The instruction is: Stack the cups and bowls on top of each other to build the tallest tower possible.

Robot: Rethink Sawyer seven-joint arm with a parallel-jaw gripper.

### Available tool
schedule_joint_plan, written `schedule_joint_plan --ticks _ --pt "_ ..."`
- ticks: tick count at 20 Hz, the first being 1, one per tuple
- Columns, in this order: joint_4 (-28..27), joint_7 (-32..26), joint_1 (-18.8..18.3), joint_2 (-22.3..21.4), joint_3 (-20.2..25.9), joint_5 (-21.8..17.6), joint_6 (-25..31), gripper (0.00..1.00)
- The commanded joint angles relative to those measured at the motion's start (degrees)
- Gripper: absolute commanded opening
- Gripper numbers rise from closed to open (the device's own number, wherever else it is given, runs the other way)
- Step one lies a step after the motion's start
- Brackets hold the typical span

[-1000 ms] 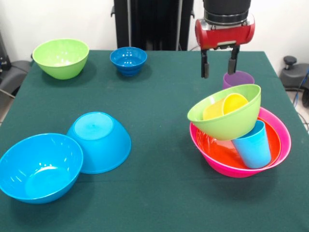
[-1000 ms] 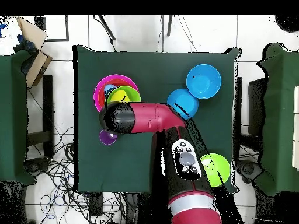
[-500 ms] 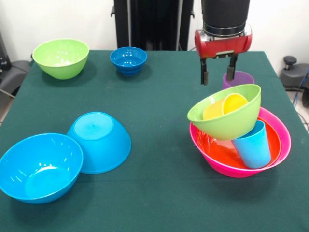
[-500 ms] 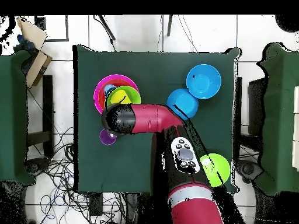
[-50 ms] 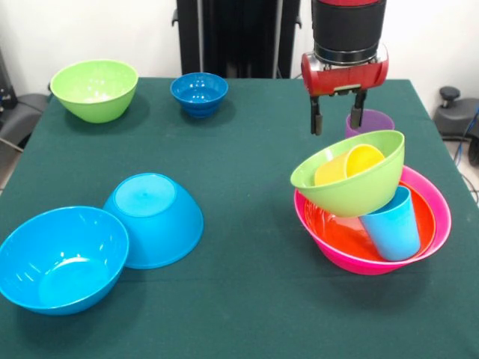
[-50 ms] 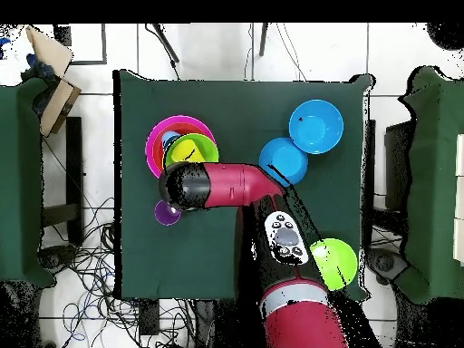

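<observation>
Looks like the pincer has dropped a touch and slid a bit since a second ago, so in the front view it's now sitting a little lower and slightly more toward the middle of the counter; nothing else on there has budged. Its two fingers hang straight down, spread apart with nothing between them, so it's empty. The bit that matters for the next move: the purple cup stands upright on the counter just behind the tower, and in the front view it's just off to the right of the pincer and lower, with one finger overlapping its rim edge in the picture, not around it. The overhead view agrees, cup peeking out right beside the arm's wrist. So my guess is it needs a small sideways shuffle toward the cup, then a straight drop, since the cup's long axis is vertical. The tower itself is the pink bowl with the orange bowl nested in it, the light blue cup standing inside, and a lime green bowl tilted on top holding the yellow cup on its side. That tilted bowl is near the drop path, so I'd be careful.
</observation>
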Motion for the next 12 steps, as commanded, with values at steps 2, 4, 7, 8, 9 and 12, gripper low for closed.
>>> schedule_joint_plan --ticks 2,4,7,8,9,12 --pt "0.1 8.1 -0.1 3.3 1.9 1.0 -4.1 1.00" --pt "-0.3 8.2 0.0 3.9 1.8 0.8 -4.7 1.00" --pt "-0.5 8.4 0.1 4.7 1.8 0.8 -5.6 1.00" --pt "-0.6 8.4 0.1 4.9 1.8 0.8 -5.7 1.00" --pt "-0.6 8.4 0.2 5.1 1.8 0.7 -5.9 1.00" --pt "-0.7 8.7 0.4 5.1 1.7 1.0 -5.9 1.00"
